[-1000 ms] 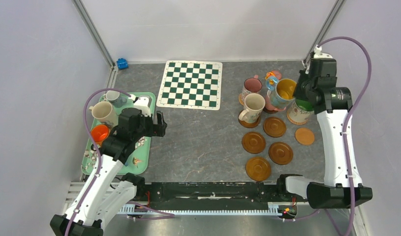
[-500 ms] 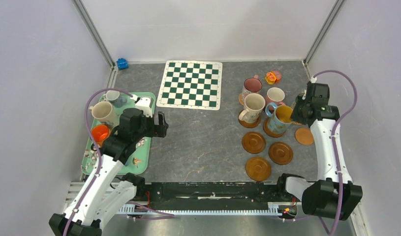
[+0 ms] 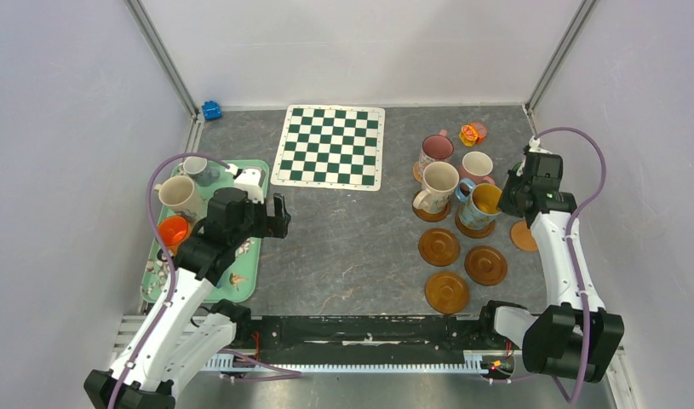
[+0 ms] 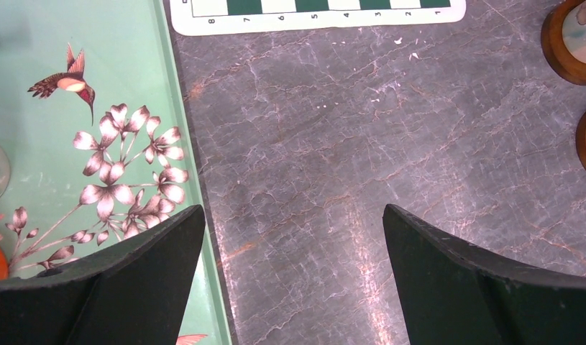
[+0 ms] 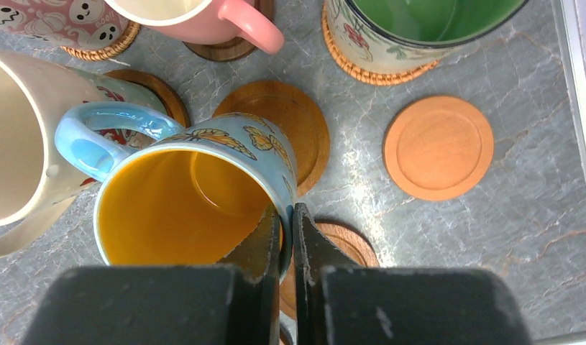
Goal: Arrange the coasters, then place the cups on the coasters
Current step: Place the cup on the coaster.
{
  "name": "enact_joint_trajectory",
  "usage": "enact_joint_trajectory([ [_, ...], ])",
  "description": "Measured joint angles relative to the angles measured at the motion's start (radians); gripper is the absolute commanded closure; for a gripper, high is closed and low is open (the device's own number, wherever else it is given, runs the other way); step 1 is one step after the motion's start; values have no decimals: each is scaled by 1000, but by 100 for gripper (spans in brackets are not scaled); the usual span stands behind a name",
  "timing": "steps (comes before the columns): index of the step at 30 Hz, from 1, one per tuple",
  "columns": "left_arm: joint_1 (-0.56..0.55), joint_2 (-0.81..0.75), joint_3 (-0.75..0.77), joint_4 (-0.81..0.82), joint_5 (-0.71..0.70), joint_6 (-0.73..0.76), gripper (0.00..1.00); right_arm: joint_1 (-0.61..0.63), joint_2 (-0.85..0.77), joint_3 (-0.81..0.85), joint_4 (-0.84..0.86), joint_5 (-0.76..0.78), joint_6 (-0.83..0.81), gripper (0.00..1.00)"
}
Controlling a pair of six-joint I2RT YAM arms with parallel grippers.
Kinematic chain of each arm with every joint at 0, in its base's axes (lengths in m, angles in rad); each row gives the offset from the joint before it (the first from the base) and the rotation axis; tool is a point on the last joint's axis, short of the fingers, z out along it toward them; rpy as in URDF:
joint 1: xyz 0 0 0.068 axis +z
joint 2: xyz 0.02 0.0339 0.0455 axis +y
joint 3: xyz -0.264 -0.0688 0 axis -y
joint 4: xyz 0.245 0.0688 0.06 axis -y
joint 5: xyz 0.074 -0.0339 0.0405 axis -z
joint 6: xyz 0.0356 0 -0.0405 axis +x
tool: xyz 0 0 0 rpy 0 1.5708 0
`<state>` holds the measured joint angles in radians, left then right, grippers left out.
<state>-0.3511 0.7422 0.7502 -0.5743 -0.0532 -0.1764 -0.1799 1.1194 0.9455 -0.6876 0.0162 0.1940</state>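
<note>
Overhead view: right of centre, the right gripper (image 3: pixel 503 201) is clamped on the rim of the blue mug (image 3: pixel 481 204), which is over a dark coaster (image 3: pixel 469 230). Three bare coasters (image 3: pixel 438 246) lie just below it. At centre left, the left gripper (image 3: pixel 276 216) hangs by the tray (image 3: pixel 248 285) edge, holding nothing.

Left wrist view: fingers (image 4: pixel 131 280) spread wide, with grey table (image 4: pixel 347 144) between them, the tray on the left and the chequered mat (image 4: pixel 311 8) along the top.

Right wrist view: jaws pinched narrow on the mug's wall, one finger inside the yellow bowl, one outside. A tan coaster (image 5: pixel 438 147) lies at right, apart. The green-lined mug (image 5: pixel 419 21) stands upper right on a woven coaster (image 5: pixel 376 70). A cream mug (image 5: pixel 16 144) is just beside, at left.
</note>
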Motion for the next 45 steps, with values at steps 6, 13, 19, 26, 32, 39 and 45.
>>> enact_joint_trajectory([
  [6, 0, -3, 0, 0, -2, 0, 0, 0, 29, -15, 55, -5, -35, 100],
  [13, 0, -1, 0, 0, -9, 0, 0, 0, 65, -27, 71, -3, -65, 100],
  [19, 0, 0, 0, 0, -23, 0, 0, 0, 105, -27, 95, 3, -86, 100],
  [26, 0, 2, 0, 0, -24, 0, 0, 0, 143, -27, 112, 7, -106, 95],
  [32, 0, 8, 0, 0, -24, 0, 0, 0, 152, -27, 126, 18, -110, 93],
  [39, 0, 10, 0, 0, -27, 0, 0, 1, 167, -18, 131, 34, -109, 79],
  [45, 0, 12, 0, 0, -28, 0, 0, 0, 177, 14, 132, 45, -97, 60],
])
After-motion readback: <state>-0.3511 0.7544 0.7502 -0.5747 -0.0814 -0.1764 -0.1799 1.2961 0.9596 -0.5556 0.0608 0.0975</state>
